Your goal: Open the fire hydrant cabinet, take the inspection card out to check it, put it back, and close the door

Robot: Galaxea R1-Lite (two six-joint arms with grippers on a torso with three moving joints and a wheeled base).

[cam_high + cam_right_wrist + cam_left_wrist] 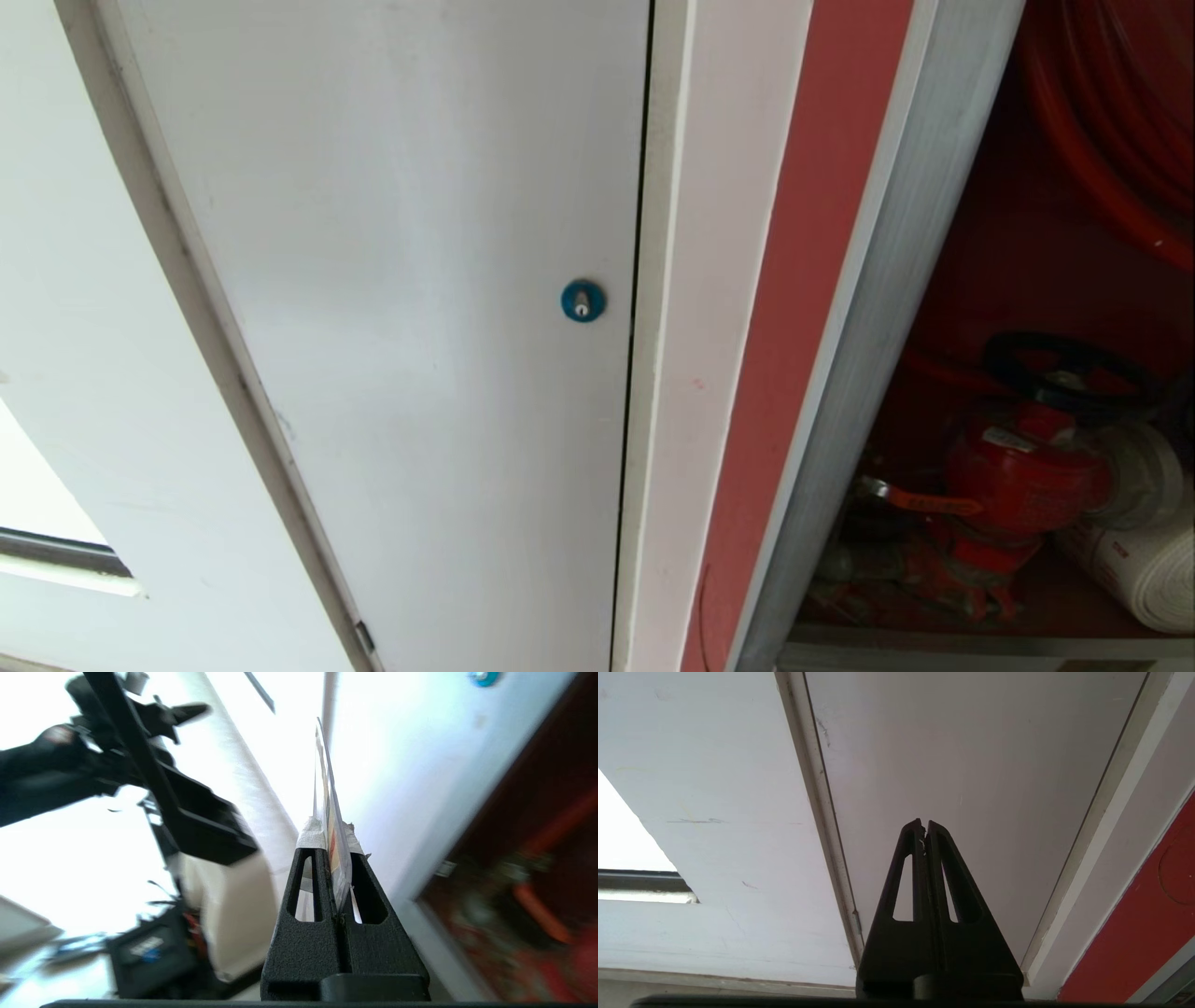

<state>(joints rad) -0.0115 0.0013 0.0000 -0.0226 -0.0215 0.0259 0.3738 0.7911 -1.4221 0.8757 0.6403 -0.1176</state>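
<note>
1. Edge-on, the inspection card point(330, 807) stands clamped between the right gripper point(331, 833) fingertips, sleeve rising straight beyond them — seemingly held out for checking.
2. Behind the card, the fire hydrant cabinet point(990, 392) stands with its interior exposed, red hydrant valve point(1018, 485) and white rolled hose point(1144, 551) showing.
3. Parked, the left gripper point(924, 826) is closed on nothing, pointing at the plain white door point(962, 788).

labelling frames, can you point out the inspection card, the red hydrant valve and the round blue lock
inspection card point(329, 812), right wrist view, sleeved edge above the fingertips
red hydrant valve point(1022, 481), head view, red body
round blue lock point(583, 301), head view, blue face
</note>
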